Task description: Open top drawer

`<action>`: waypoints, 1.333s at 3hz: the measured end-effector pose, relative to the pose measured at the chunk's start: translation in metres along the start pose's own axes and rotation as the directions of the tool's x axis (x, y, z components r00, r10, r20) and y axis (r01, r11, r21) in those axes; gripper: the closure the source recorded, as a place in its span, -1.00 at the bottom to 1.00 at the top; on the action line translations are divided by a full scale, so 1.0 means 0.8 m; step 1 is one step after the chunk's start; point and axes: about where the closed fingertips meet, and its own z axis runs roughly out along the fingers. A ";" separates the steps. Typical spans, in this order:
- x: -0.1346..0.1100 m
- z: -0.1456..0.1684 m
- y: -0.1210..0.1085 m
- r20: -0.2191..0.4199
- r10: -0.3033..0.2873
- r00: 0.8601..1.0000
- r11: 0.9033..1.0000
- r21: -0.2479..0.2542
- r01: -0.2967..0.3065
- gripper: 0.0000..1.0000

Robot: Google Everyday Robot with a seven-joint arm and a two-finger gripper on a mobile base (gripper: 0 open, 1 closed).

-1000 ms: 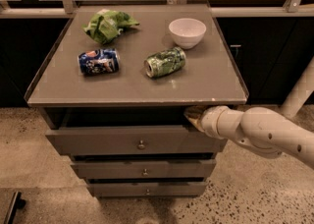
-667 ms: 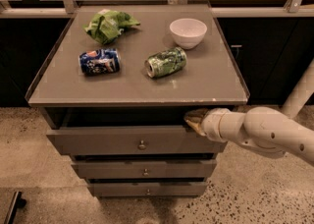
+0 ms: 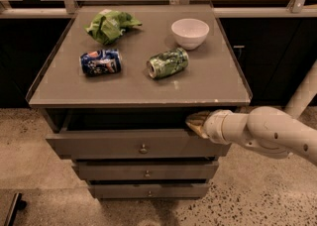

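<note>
We count three drawers: the top drawer [image 3: 99, 143] stands partly open above two narrower drawers [image 3: 114, 170]. Our gripper [image 3: 197, 123] sits at its upper right edge; its hold we cannot tell. Farther on the cabinet top [image 3: 59, 91] lie two cans, a blue can [image 3: 101, 62] and a green can [image 3: 168, 63], then one white bowl [image 3: 190, 32] and one green bag [image 3: 111, 24].

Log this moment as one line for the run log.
top drawer partly open | claw at its upper right edge | knob untouched
</note>
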 end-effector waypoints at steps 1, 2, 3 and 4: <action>0.004 -0.007 0.006 -0.013 0.016 1.000 1.000 -0.013 -0.016 1.00; 0.020 -0.046 0.034 -0.050 0.081 0.995 0.996 -0.034 -0.082 1.00; 0.020 -0.046 0.034 -0.050 0.081 0.995 0.996 -0.034 -0.082 1.00; 0.030 -0.035 0.047 -0.083 0.088 0.993 0.994 -0.063 -0.094 1.00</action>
